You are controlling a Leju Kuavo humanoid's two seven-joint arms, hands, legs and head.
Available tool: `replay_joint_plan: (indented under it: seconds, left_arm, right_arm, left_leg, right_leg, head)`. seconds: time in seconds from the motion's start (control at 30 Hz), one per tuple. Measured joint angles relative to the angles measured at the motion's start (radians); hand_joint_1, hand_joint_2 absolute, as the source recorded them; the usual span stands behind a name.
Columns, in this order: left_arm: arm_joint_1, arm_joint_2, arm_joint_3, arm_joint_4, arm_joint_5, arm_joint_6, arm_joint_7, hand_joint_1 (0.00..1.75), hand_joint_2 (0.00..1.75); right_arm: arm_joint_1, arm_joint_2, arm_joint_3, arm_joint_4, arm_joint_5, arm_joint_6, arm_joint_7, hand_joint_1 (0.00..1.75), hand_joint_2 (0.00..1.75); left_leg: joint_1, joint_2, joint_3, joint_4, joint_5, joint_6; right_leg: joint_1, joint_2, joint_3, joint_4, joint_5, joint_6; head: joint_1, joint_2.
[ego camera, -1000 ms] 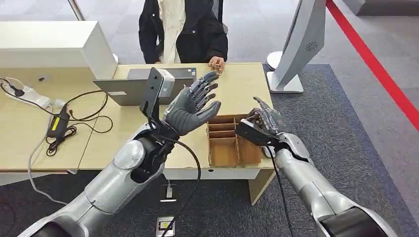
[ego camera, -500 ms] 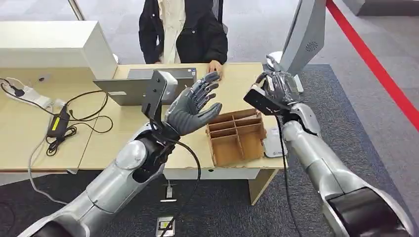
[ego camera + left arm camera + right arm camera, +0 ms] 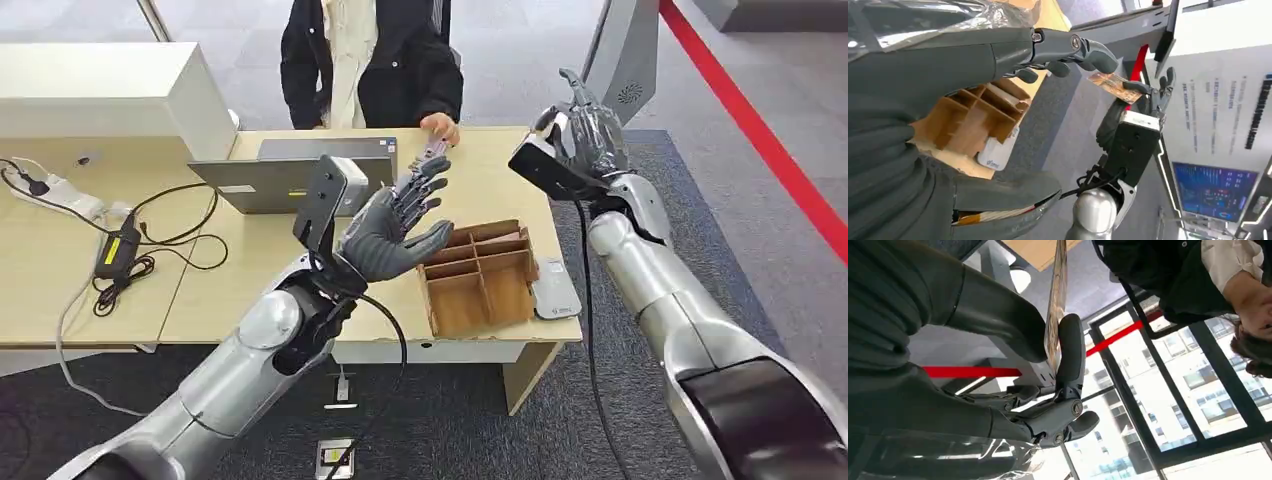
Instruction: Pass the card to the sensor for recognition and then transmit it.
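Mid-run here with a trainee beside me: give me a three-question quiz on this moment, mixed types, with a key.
1. True or false: the right hand holds nothing.
2. Multiple choice: the wooden divider box sits (A) on the laptop, (B) on the desk near its front edge, (C) on the floor.
3. Fill in: the left hand is raised, holds nothing, and its fingers are ____.

Key
1. False: it pinches the card between thumb and a finger.
2. B: on the desk.
3. Spread apart.
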Motion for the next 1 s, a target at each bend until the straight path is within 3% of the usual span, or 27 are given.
replay_joint_plan:
  seconds: [0.33,0.57,1.0]
  left_arm:
    - [0.004,-0.03,0.023,0.019,-0.025,-0.081,-0.007,0.0,1.75]
    - [-0.008,-0.063,0.039,0.044,-0.037,-0.126,-0.016,0.0,1.75]
    - [-0.015,-0.078,0.049,0.076,-0.039,-0.154,-0.006,0.0,1.75]
  right_arm:
    - [-0.094,0.011,0.002,0.079,0.055,0.082,0.05,1.75,1.75]
    - [-0.211,0.054,0.004,0.153,0.107,0.163,0.132,1.75,1.75]
    - [-0.299,0.136,0.035,0.241,0.18,0.175,0.272,1.75,1.75]
  left_leg:
    - [0.0,0.0,0.0,0.0,0.0,0.0]
    - [0.0,0.0,0.0,0.0,0.0,0.0]
    - [0.0,0.0,0.0,0.0,0.0,0.0]
  right_leg:
    - [0.0,0.0,0.0,0.0,0.0,0.0]
    - [0.0,0.0,0.0,0.001,0.0,0.0]
    - [0.0,0.0,0.0,0.001,0.0,0.0]
  head:
    - [0.0,0.0]
    - [0.0,0.0]
    - [0.0,0.0]
